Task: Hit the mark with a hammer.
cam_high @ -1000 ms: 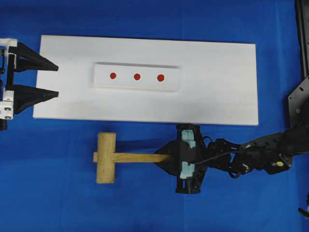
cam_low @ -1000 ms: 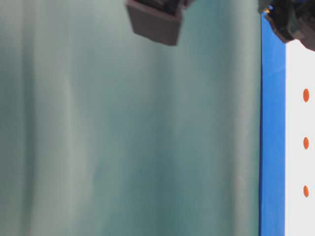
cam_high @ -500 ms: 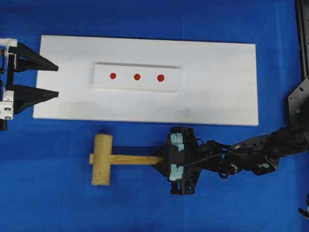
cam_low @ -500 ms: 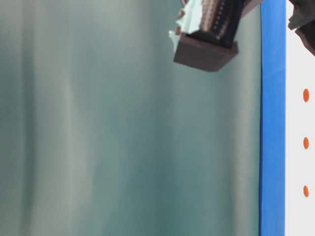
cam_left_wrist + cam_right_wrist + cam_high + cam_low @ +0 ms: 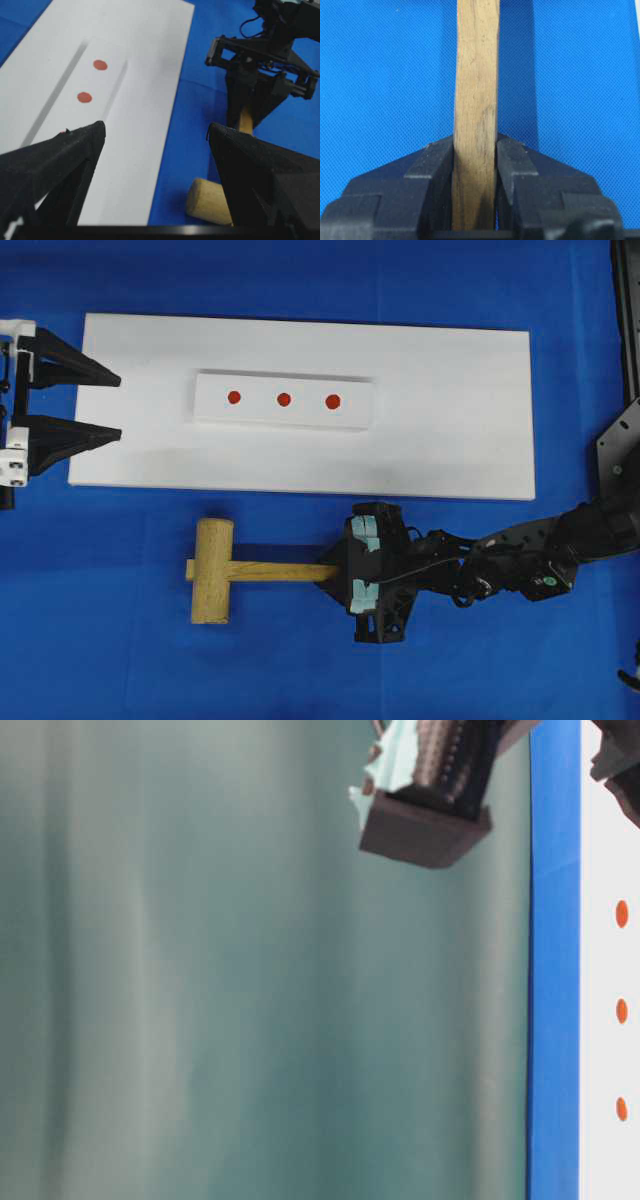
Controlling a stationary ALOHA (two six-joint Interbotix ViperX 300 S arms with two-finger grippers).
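The hammer (image 5: pixel 212 571) is a tan wooden mallet in front of the white board (image 5: pixel 450 430), with its head to the left and its handle (image 5: pixel 280 571) pointing right. My right gripper (image 5: pixel 340 573) is shut on the handle (image 5: pixel 476 100), whose wood fills the gap between the jaws of the right gripper (image 5: pixel 475 142). Three red marks (image 5: pixel 284 399) sit in a row on a raised white strip (image 5: pixel 355 410). My left gripper (image 5: pixel 118 405) stands open at the board's left edge and holds nothing. In its wrist view the hammer head (image 5: pixel 207 200) is partly hidden behind the right finger.
Blue cloth (image 5: pixel 120 640) covers the table around the board. The right arm (image 5: pixel 520 565) reaches in from the right. The table-level view is mostly blurred green backdrop, with part of the right gripper (image 5: pixel 425 820) at the top and the red marks (image 5: pixel 621 1011) at the right edge.
The right gripper has carried the hammer slightly left and toward the front edge, mostly in the first half second. The left gripper has not moved.
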